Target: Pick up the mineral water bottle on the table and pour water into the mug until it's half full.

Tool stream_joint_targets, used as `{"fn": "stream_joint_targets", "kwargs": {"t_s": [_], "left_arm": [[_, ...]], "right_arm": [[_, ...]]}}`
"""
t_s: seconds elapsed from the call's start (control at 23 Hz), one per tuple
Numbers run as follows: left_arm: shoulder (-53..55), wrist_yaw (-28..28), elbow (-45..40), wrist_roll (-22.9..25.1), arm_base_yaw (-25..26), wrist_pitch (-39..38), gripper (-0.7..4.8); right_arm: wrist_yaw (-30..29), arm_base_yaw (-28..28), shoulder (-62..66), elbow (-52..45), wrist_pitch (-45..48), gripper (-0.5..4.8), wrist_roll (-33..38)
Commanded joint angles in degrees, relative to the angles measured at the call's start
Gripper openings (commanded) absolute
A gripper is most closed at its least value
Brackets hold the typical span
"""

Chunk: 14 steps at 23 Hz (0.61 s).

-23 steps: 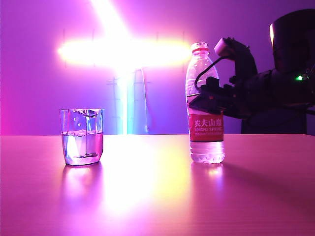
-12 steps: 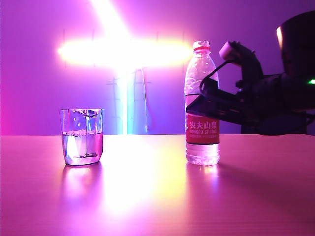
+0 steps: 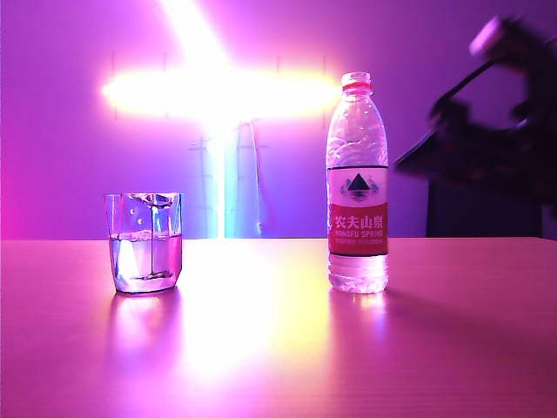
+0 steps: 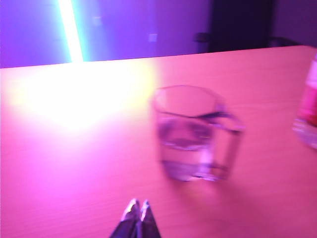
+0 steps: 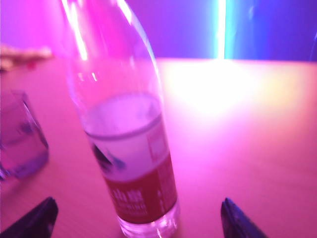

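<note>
Pink-purple light is washing over the table (image 3: 261, 348), with a bright glare patch spreading across its middle under a glowing cross of lamps on the back wall. You are seeing the mineral water bottle (image 3: 357, 183) standing upright on the table, right of centre, uncapped as far as the pinkish neck shows, and touched by nothing. The mug (image 3: 145, 241) is sitting well apart from it to the left, holding water (image 3: 146, 259) up to roughly half its height, though the tint is making the exact level hard to read.

Your right gripper (image 5: 138, 218) is hanging to the right of the bottle, its two fingertips (image 5: 34, 218) spread wide with the bottle between them in the wrist view but gripping nothing; in the exterior view the right arm (image 3: 487, 148) is blurring at the upper right, clear of the bottle. Your left gripper (image 4: 137, 214) is hovering low over the table near the mug, its tips pressed together and empty.

Judging from this, the pouring is looking finished and the bottle is set down; only parking the arms seems to be remaining.
</note>
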Motion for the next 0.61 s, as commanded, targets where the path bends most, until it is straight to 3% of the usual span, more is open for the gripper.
{"fn": "stream_joint_targets", "kwargs": {"t_s": [0.04,0.09,0.13,0.22,0.39,0.61], "left_arm": [[0.02,0.24,0.24,-0.15,8.11,0.72,-0.02],[0.02,0.26,0.24,-0.15,10.36,0.7,-0.02],[0.02,0.24,0.24,-0.15,13.51,0.72,-0.02],[0.02,0.17,0.24,-0.15,17.14,0.7,-0.02],[0.02,0.09,0.24,-0.15,18.69,0.72,-0.02],[0.02,0.26,0.24,-0.15,18.62,0.72,-0.02]], "right_arm": [[0.31,0.07,-9.79,-3.34,-1.09,4.79,2.21],[0.28,0.07,-12.66,-3.74,-3.28,4.04,3.72],[-0.22,0.07,-17.18,-3.87,-8.02,2.58,5.64],[-1.88,0.09,-24.33,-3.85,-15.72,0.94,6.4],[-1.33,0.09,-33.64,-3.87,-25.31,-0.02,6.36],[1.68,0.04,-41.13,-3.87,-32.89,-0.08,5.92]]}}
